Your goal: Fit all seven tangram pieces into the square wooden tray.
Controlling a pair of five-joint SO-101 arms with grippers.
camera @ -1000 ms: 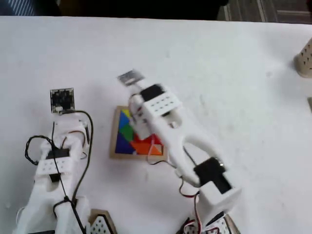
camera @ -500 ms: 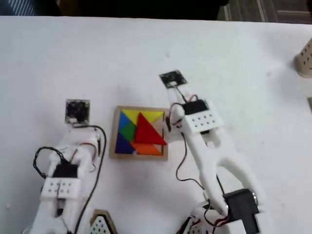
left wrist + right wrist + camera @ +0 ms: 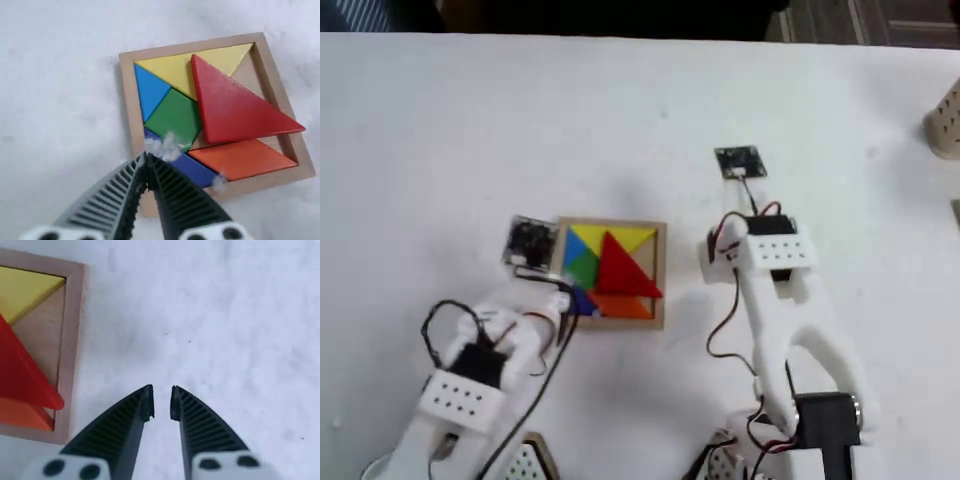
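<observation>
A white desk (image 3: pixel 470 110) with a faintly mottled surface spreads across the scene. At the desk's right edge sits a beige perforated block (image 3: pixel 946 120), partly cut off. Beyond the desk's far edge runs a dark strip (image 3: pixel 620 15). A blue striped patch (image 3: pixel 360 14) lies past the desk's far left corner, and grey plank flooring (image 3: pixel 880 20) past its far right corner.
</observation>
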